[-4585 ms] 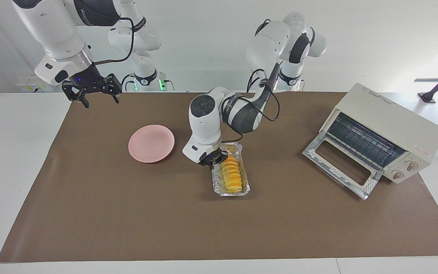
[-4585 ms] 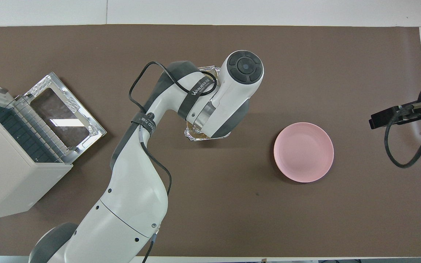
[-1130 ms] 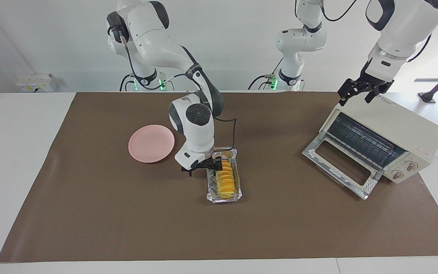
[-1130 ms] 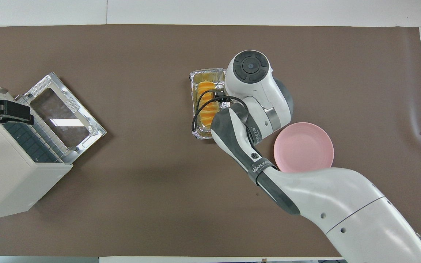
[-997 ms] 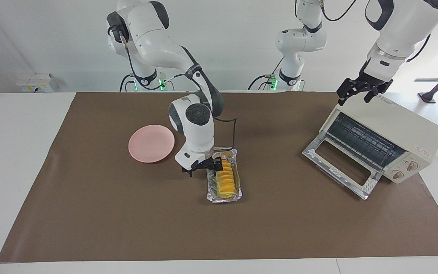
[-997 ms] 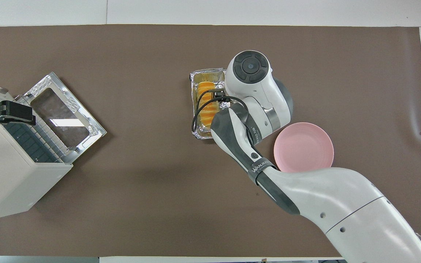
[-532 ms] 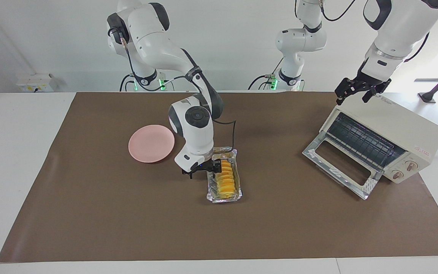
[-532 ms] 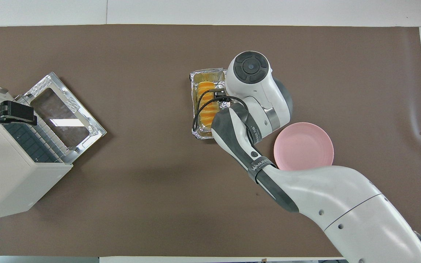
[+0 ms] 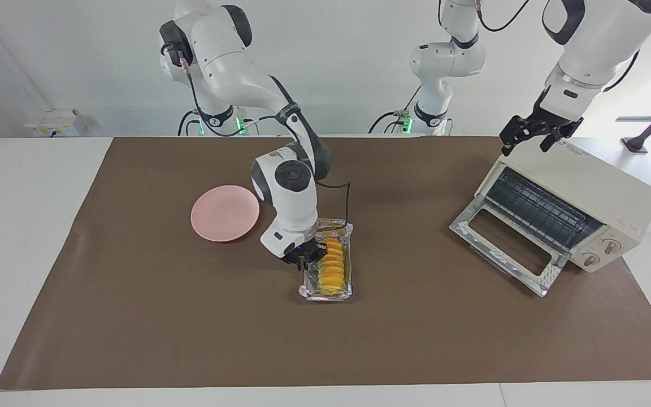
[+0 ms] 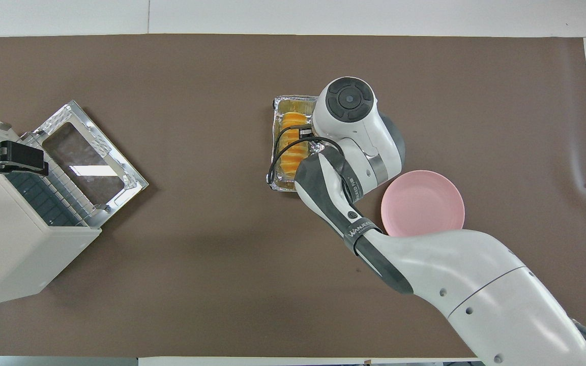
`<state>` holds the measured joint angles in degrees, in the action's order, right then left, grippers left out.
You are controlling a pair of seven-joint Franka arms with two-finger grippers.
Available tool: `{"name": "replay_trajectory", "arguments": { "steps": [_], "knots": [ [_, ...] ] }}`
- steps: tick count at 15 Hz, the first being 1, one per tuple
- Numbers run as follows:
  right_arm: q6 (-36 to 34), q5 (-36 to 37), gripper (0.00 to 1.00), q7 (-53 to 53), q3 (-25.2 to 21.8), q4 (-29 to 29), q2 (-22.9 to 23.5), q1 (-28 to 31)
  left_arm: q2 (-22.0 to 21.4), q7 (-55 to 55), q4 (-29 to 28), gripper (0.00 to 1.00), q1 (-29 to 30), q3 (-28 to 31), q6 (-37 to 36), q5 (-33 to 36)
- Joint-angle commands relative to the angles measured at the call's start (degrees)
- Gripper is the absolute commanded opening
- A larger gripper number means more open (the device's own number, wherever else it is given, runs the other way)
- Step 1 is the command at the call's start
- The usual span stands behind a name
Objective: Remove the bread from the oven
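In the facing view, the right gripper (image 9: 305, 258) is now sitting lower and closer over the tray (image 9: 327, 293) than half a second ago, its fingers coming together on the tray's rim at the side toward the plate (image 9: 225, 213); I judge them to be gripping it. The tray is turning a little and shifting toward the plate compared with a second ago. The bread (image 9: 331, 266) is lying in the tray on the worktop (image 9: 133, 316), well apart from the oven (image 9: 568, 198), whose door is hanging open on a bare rack, so the loaf is already out. The left gripper (image 9: 529, 134) is waiting over the oven's top, its fingers spread with nothing between them.

In the overhead view, the right arm is covering the right gripper and the tray's plate-side rim, so the grasp cannot be checked here. Only part of the bread (image 10: 293, 147) is showing. The left gripper (image 10: 3, 157) is cut off at the edge, over the oven (image 10: 13, 254).
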<state>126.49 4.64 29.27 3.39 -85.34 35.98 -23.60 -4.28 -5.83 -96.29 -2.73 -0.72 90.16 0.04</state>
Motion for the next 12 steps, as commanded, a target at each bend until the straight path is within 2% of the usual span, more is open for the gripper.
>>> {"name": "replay_trajectory", "arguments": {
  "steps": [1,4,7,9,12],
  "knots": [
    [0.0,-0.1,0.00,1.1,0.6,0.2,-0.1,0.5,0.1,-0.1,0.8,1.00,0.0,0.3,-1.3,-1.0],
    [-5.4,0.0,0.00,0.9,0.7,3.7,0.0,1.5,0.1,-0.1,0.8,1.00,0.0,0.3,-1.3,-1.0],
    [-14.1,0.0,0.00,-1.0,1.1,11.5,0.3,5.4,0.1,-0.1,0.8,1.00,0.0,0.3,-1.3,-1.0],
    [-16.0,-2.6,0.00,-7.1,1.0,15.1,1.5,8.5,0.1,-0.1,0.8,1.00,0.0,0.3,-1.3,-1.0],
    [-16.3,-2.7,0.00,-17.5,0.9,15.8,2.2,14.1,0.1,-0.1,0.8,1.00,0.0,0.3,-1.3,-1.0]
  ]
}}
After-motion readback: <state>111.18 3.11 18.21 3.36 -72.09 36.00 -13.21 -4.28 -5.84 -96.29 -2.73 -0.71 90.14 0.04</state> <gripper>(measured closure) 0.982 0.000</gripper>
